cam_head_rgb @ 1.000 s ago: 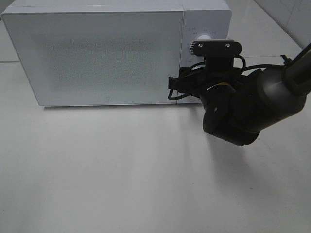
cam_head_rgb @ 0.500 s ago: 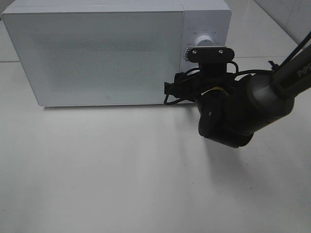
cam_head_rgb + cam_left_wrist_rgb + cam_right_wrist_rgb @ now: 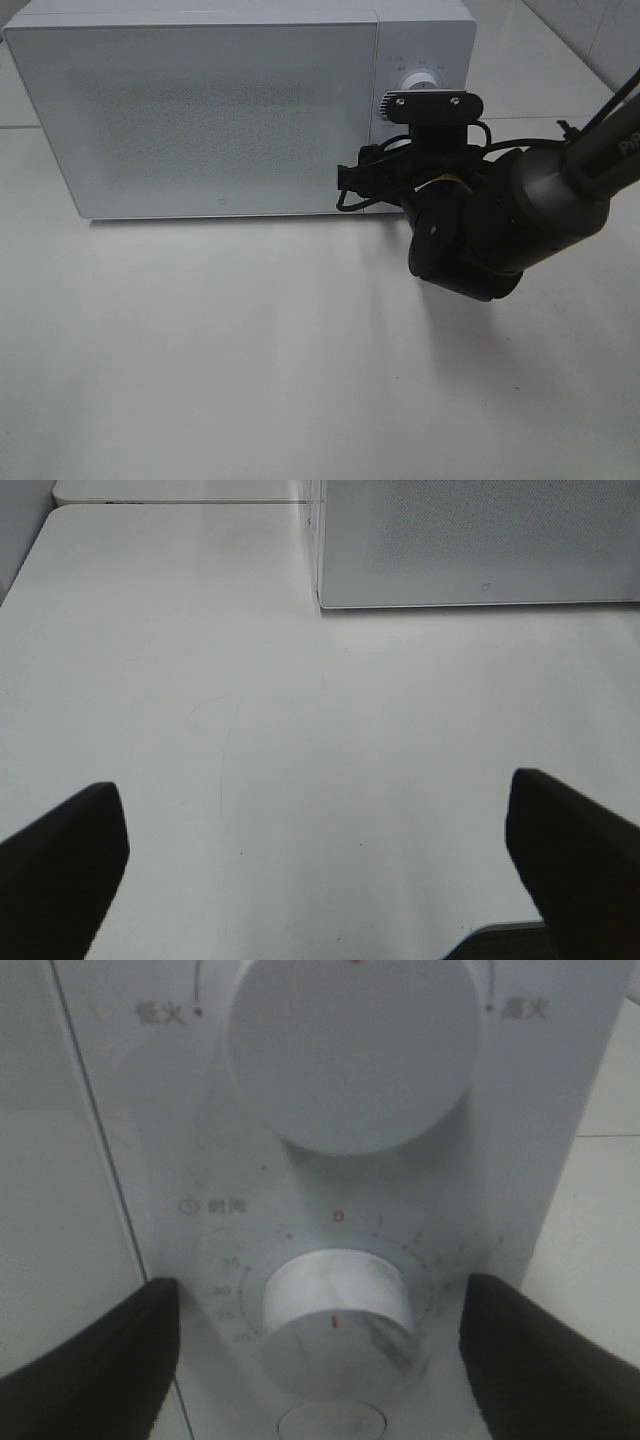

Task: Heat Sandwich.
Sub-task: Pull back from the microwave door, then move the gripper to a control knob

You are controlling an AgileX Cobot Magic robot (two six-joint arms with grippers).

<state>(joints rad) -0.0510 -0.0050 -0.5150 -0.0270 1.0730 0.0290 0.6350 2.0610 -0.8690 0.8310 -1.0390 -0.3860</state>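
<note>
Microwave (image 3: 200, 110) sits at the back of the white surface (image 3: 250, 350), door (image 3: 210, 120) shut. Sandwich: can't tell where it is, no view shows it and the frosted door panel gives nothing. Right arm (image 3: 500, 230) is up against the control panel (image 3: 425, 45), its wrist covering the lower part of the panel in the high view; upper knob (image 3: 421, 82) shows just past it. Right hand (image 3: 320, 1360) is wide, one finger on each side of the lower knob (image 3: 335, 1310), both apart from it, gripping nothing. That knob has a red mark on its face and a numbered scale around it. Left hand (image 3: 315, 880) is spread wide over bare surface, empty, with the microwave's front ahead of it and well apart.
</note>
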